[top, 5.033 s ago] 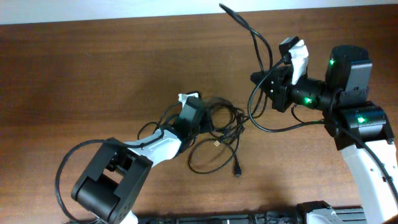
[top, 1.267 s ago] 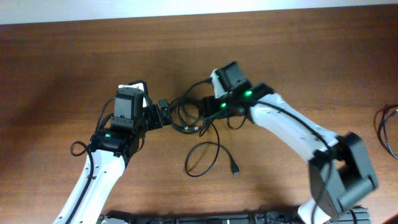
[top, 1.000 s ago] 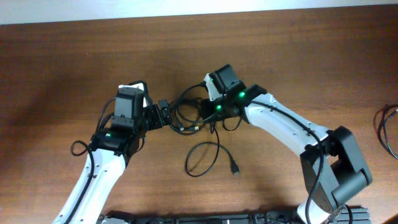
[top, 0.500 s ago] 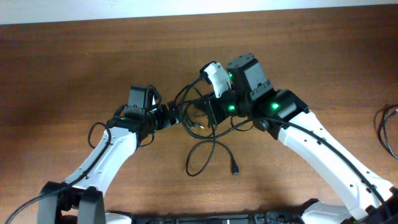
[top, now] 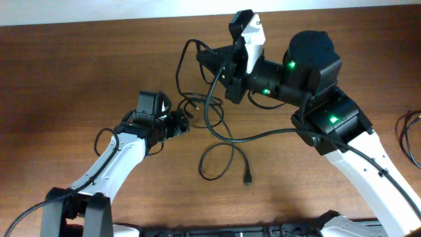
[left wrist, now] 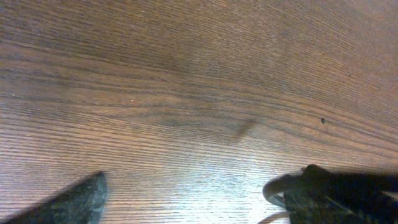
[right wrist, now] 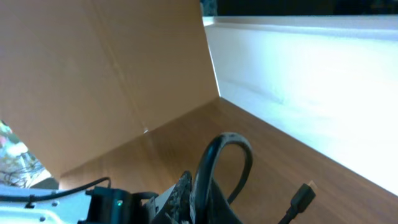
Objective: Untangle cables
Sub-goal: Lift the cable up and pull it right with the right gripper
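Thin black cables with small plug ends, partly off the brown wooden surface. One strand arcs up into the right tool, which is clamped on it and held high. In the right wrist view the strand loops up from the fingers, with a small plug beside it. The rest trails down and coils loosely on the surface. Left tool sits low, just left of the strands, with its fingers spread and nothing between them.

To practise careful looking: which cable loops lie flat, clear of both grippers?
The low loop ending in a plug, and the one at the far right edge; the other cables rise to the right gripper or bunch by the left gripper.
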`<state>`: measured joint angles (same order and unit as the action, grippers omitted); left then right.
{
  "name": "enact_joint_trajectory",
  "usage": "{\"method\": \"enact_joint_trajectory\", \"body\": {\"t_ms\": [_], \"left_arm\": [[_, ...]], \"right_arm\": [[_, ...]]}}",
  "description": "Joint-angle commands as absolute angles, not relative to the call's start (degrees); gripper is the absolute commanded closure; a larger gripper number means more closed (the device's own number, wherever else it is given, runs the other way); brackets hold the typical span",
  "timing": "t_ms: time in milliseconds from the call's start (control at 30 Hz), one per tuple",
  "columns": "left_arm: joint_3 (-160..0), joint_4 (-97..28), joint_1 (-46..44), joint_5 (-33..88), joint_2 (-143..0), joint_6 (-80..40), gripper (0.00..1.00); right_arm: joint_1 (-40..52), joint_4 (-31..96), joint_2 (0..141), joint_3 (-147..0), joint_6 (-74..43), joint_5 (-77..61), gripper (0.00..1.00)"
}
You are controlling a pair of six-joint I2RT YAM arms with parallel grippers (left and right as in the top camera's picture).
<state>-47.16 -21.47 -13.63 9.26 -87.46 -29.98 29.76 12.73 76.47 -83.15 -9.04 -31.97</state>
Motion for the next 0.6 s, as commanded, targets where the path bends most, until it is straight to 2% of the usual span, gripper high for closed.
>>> {"method": "enact_joint_trajectory", "body": {"t_ms": [0, 33, 67, 100, 167, 367, 433, 467, 567], "left_arm": [[-47.9, -21.5, -13.6, 8.0, -87.8, -30.4, 0.51], [-47.9, -21.5, -13.6, 7.2, -87.8, -30.4, 0.45], [-47.9, -21.3, -13.6, 7.0, -87.8, -30.3, 0.18], [-47.9, -21.1, -13.6, 7.0, -87.8, -30.4, 0.07], [-47.9, -20.4, -13.6, 7.1, -87.8, -30.4, 0.05], [-47.9, -14.0, -14.3, 8.2, -87.8, -30.3, 0.16], [-47.9, -12.0, -16.0, 8.2, -88.2, -29.9, 0.43], [-47.9, -11.1, -16.9, 8.1, -88.5, -29.9, 0.63], [-47.9, -8.1, -19.1, 8.1, -90.3, -29.9, 0.96]], "right_arm": [[29.5, 11.5, 76.2, -83.9, -11.2, -31.3, 0.96], [29.5, 11.6, 76.2, -83.9, -11.2, -31.3, 0.96], [29.5, 11.6, 76.2, -83.9, -11.2, -31.5, 0.96], [29.5, 11.5, 76.2, -83.9, -11.2, -32.5, 0.96], [29.5, 11.5, 76.2, -83.9, -11.2, -33.7, 0.96], [29.5, 11.2, 76.2, -83.9, -12.8, -35.4, 0.96], [29.5, 8.5, 76.2, -83.9, -17.3, -35.4, 0.96], [29.5, 7.1, 76.2, -83.9, -18.8, -35.4, 0.96], [29.5, 4.7, 76.2, -83.9, -21.6, -36.7, 0.96]]}}
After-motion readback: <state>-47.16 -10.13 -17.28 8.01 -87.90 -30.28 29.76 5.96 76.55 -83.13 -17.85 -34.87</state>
